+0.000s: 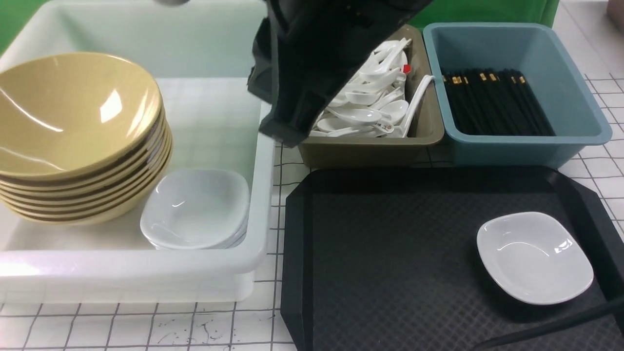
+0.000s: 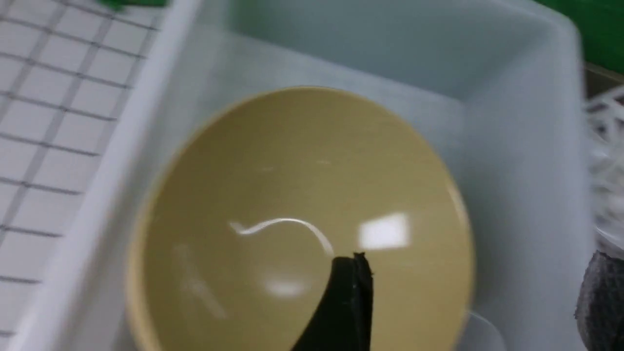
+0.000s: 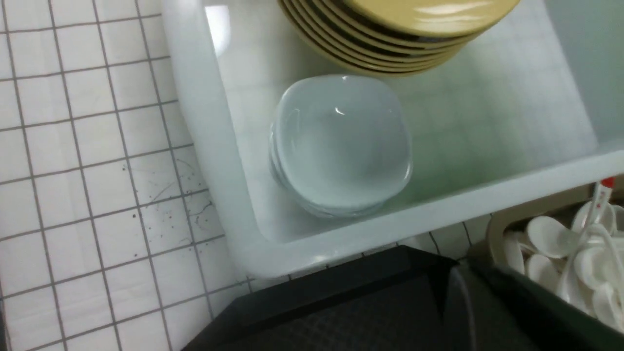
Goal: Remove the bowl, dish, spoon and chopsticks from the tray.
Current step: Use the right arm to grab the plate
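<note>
Gridded tabletop (image 1: 122, 331) | dark arm (image 1: 312, 58) half-hides olive bin (image 1: 370, 151) | tray (image 1: 295, 243) cropped

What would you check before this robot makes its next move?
1. Bowl stacked in the tub: ok.
2. Left gripper open, clear of the bowl: ok.
3. Dish off the tray: not ok, it sits on the tray.
4. Rest of the visible tray bare: ok.
5. Right gripper open for the dish: not ok, shut.
6. Dish stack in the tub free to take one more: ok.
</note>
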